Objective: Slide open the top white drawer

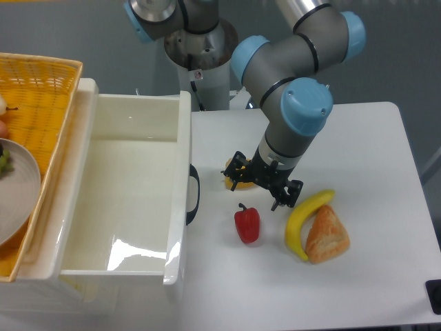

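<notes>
Surface: we see a white table against a grey wall, with the arm's base at the far edge.
Top white drawer: we find the top white drawer on the left of the table, pulled well out, its deep glossy tray bare inside and catching a reflection near the front corner.
Handle: we note the curved black handle on the drawer's panelled front, facing the fruit, with nothing touching it.
Gripper: we see the gripper hanging well above the table to the right of the handle, apart from it, its black fingers spread and holding nothing.
Arm: we follow the grey arm with light blue joint caps from the base down to the wrist.
Near the gripper: we make out a small yellow-orange object on the table, partly hidden by the left finger; what it is we cannot tell.
Red pepper: we see a red pepper just in front of the gripper, not touched.
Banana and bread: we see a banana touching a piece of bread to the right.
Basket: we see a yellow wicker basket left of the drawer, holding a grey plate.
</notes>
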{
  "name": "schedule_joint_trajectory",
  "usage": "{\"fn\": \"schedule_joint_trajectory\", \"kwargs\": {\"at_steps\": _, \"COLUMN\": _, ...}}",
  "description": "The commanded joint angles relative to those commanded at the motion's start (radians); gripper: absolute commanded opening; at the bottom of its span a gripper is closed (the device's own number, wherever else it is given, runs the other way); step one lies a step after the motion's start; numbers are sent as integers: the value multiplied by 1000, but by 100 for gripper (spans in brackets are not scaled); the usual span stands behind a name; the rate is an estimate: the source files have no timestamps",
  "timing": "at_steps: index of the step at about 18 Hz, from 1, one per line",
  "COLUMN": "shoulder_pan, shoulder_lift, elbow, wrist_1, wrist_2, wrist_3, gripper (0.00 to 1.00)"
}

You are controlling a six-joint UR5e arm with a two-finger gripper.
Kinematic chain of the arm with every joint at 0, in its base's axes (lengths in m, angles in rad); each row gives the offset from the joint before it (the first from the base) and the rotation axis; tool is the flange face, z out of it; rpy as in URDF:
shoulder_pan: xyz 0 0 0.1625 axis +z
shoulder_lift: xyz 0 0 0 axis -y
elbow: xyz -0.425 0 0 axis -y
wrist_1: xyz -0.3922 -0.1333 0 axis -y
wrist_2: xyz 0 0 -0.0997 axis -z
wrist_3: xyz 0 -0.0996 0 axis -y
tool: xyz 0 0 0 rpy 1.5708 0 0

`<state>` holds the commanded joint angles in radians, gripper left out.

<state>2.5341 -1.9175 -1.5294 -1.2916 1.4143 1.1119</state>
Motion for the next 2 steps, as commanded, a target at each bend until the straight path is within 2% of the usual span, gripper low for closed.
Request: {"fn": "schedule_joint_trajectory", "kwargs": {"at_steps": 2, "shoulder_pan": 9, "shoulder_lift": 5, "elbow": 0, "wrist_1": -3, "wrist_2": 0, "wrist_3": 9, "gripper": 100}}
